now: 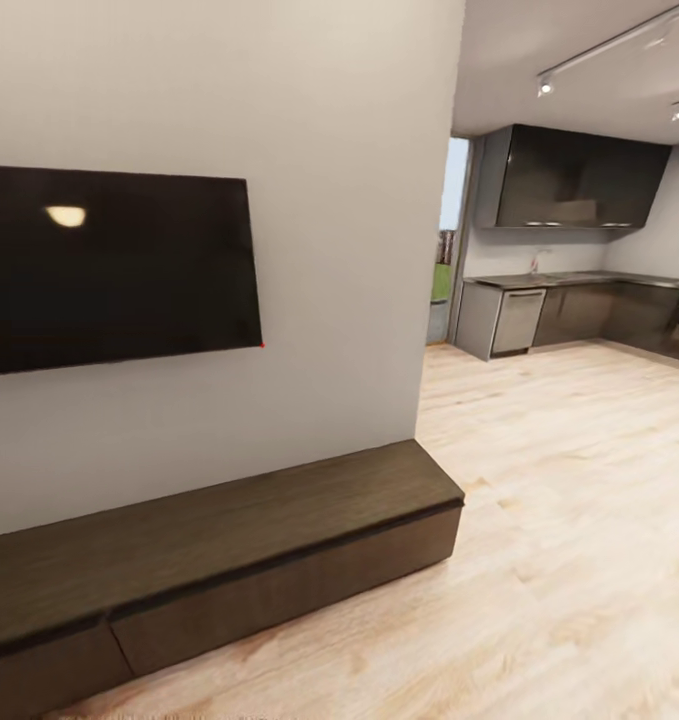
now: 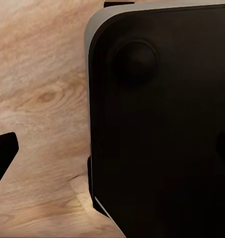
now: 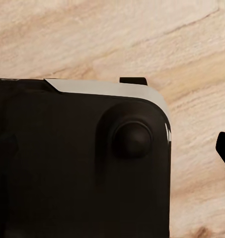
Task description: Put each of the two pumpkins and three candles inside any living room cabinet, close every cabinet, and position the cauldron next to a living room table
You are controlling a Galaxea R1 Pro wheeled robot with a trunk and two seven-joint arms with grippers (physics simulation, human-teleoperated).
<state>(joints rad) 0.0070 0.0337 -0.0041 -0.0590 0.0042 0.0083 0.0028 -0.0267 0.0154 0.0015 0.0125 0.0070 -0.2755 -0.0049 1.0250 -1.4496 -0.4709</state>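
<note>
The cabinet point(image 1: 229, 525) is a long low dark-brown console running along the wall under a television, from the head view's lower left to its centre. Its drawer fronts point(image 1: 289, 585) sit flush and shut. The pumpkins, candles, cauldron and table are out of view. A dark fingertip point(image 2: 3, 154) pokes in at the edge of the left wrist view over the wooden floor. Another dark fingertip point(image 3: 224, 148) shows at the edge of the right wrist view. Neither wrist view lets me judge how the jaws stand.
A black television point(image 1: 109, 265) hangs on the grey wall above the cabinet. Pale wooden floor point(image 1: 569, 500) stretches right toward grey kitchen units point(image 1: 569, 312) at the back. The robot's dark base point(image 2: 162, 124) point(image 3: 77, 163) lies under both wrists.
</note>
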